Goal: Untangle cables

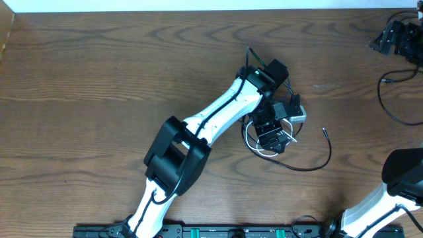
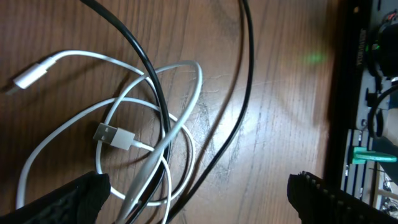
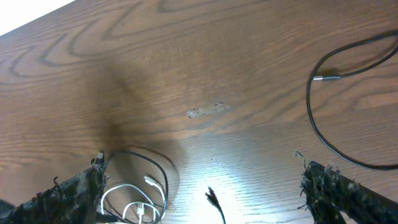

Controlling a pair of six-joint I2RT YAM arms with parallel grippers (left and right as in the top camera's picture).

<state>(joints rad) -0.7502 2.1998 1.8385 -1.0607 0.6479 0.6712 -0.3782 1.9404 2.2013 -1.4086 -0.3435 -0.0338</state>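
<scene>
The white cable (image 2: 186, 81) lies coiled a little right of the counter's middle. A black cable (image 2: 149, 81) threads through its loops, but which strand lies on top at each crossing I cannot tell. From there it trails toward the right edge, where its free end lies loose.

The left gripper (image 2: 199, 190) hangs directly over this knot, jaws spread wide and holding nothing. The coil sits toward its left finger. The black strand runs crosswise to the line between the fingers, so closing there should catch it.

The left arm is plainly the nearer. The right gripper (image 3: 202, 180), also wide open and empty, looks on from the far right side.

A second black cable (image 3: 314, 118) lies well apart by the right edge. Bare counter (image 1: 99, 66) toward the left and far edges leaves room to drag a cord clear.
</scene>
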